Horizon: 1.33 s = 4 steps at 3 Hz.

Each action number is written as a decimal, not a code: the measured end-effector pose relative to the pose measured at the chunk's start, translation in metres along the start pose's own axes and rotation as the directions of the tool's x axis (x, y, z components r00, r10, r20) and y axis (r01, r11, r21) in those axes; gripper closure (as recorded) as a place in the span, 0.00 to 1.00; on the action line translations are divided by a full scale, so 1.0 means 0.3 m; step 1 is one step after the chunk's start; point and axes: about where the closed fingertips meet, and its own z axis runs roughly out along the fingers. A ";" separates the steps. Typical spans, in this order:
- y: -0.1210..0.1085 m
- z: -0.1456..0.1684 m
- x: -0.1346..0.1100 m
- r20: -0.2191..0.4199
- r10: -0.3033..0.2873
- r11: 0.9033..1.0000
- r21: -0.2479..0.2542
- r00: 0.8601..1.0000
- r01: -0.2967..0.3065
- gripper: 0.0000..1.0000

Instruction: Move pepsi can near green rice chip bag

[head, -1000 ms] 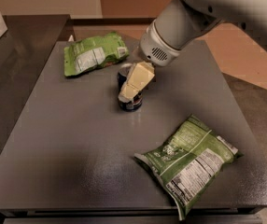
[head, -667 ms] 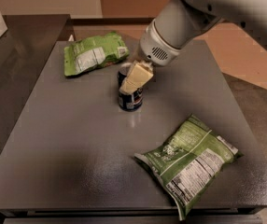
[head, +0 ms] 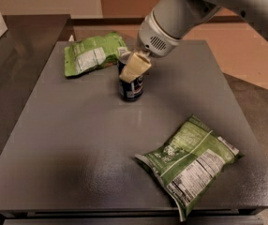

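Altogether one can (head: 130,89) and two green bags sit on the dark grey table (head: 68,139): the rice chip bag (head: 93,54) by the far left corner, a bigger bag (head: 190,158) near the front right corner. The end effector (head: 130,73) grasps the can near the far edge, just beside the rice chip bag; tan floor (head: 246,55) lies beyond.

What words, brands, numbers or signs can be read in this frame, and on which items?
No text here can be quoted.
pepsi can: markings on its side, too small to read; the hand sits over its top and covers part of it.
green rice chip bag: pale label panel, print unreadable.
larger green bag: black-and-white nutrition panel, print unreadable.
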 end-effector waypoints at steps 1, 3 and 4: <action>-0.070 -0.018 -0.035 0.005 0.069 0.996 0.052 0.998 -0.069 1.00; -0.214 0.017 -0.080 0.038 0.208 0.973 0.096 0.977 -0.210 1.00; -0.271 0.061 -0.096 0.052 0.250 0.962 0.098 0.967 -0.254 1.00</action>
